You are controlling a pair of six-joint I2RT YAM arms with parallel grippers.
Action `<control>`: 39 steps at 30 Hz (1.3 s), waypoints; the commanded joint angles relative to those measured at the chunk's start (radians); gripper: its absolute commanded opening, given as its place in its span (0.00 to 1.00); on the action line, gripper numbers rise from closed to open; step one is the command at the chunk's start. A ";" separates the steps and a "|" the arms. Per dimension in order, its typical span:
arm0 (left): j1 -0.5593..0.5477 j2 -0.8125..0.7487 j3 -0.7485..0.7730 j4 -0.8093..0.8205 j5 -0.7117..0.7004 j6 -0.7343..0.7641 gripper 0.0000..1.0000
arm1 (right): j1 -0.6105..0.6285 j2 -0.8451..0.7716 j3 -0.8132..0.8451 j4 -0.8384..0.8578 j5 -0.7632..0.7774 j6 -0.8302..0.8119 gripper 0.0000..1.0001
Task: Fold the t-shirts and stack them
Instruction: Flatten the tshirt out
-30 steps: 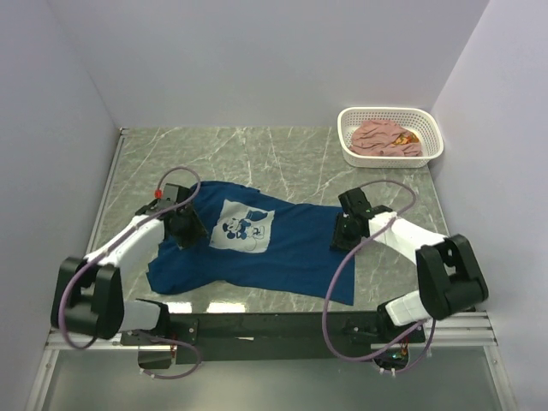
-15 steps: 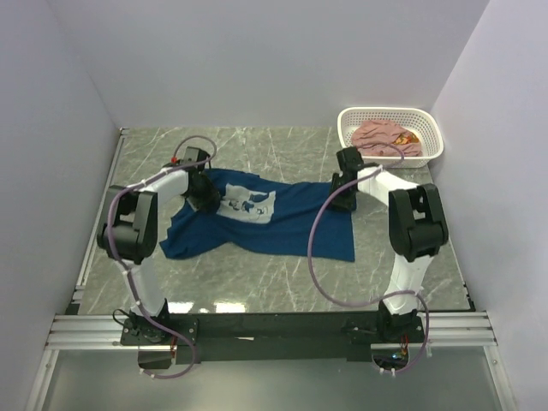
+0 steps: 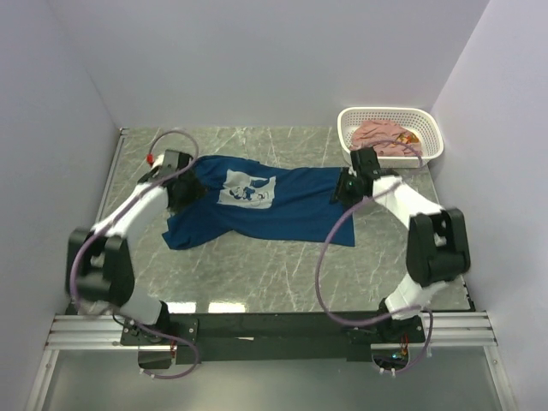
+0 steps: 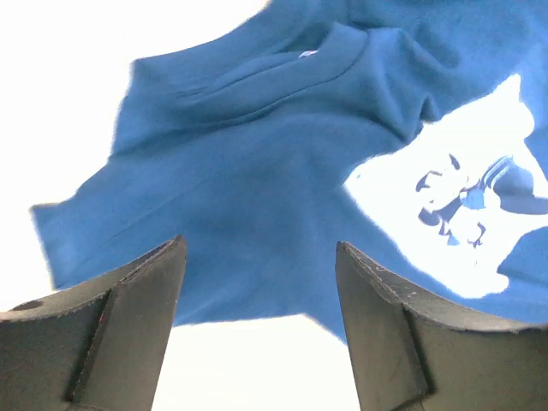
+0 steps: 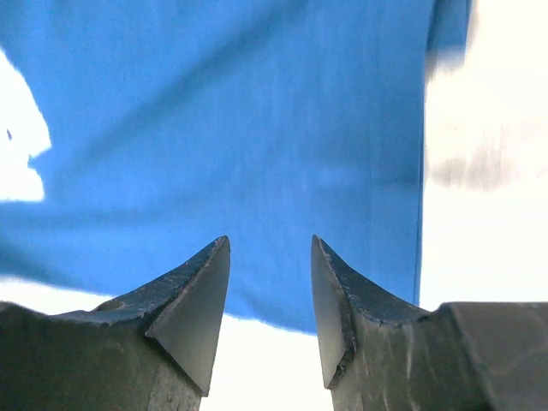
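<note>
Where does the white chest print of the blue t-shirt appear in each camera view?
Top external: chest print left of centre.
Left wrist: at the right side.
Right wrist: a white sliver at the left edge.
Shared landmark: the blue t-shirt cloth around it.

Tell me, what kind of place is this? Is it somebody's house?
Probably a robot lab booth, not a house: two robot arms at a marbled table, plain walls boxed round it, and a blue t-shirt laid out.

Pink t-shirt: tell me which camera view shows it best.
The top external view. It shows the pink t-shirt crumpled inside the white basket in the far right corner. Both wrist views show only the blue t-shirt; the pink one is absent from them.
</note>
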 commanded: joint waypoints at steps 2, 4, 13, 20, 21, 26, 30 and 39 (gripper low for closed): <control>0.009 -0.217 -0.206 -0.018 -0.068 -0.016 0.76 | 0.059 -0.203 -0.173 0.052 -0.026 0.012 0.50; 0.009 -0.265 -0.299 -0.012 -0.071 -0.019 0.77 | 0.093 -0.289 -0.273 0.076 -0.046 0.030 0.50; -0.017 -0.329 -0.428 0.082 -0.070 -0.003 0.77 | 0.182 -0.470 -0.508 0.182 -0.096 0.080 0.50; -0.085 -0.231 -0.428 0.085 -0.116 -0.029 0.73 | 0.183 -0.542 -0.586 0.204 -0.100 0.087 0.49; -0.091 -0.224 -0.425 0.084 -0.128 -0.031 0.73 | 0.185 -0.545 -0.591 0.204 -0.099 0.086 0.50; -0.131 -0.165 -0.393 0.074 -0.174 -0.037 0.68 | 0.183 -0.548 -0.611 0.213 -0.103 0.083 0.49; -0.151 -0.122 -0.346 0.065 -0.232 -0.034 0.63 | 0.182 -0.552 -0.625 0.224 -0.108 0.081 0.49; -0.279 -0.122 -0.108 -0.269 -0.271 -0.065 0.01 | 0.183 -0.613 -0.625 0.162 -0.080 0.054 0.49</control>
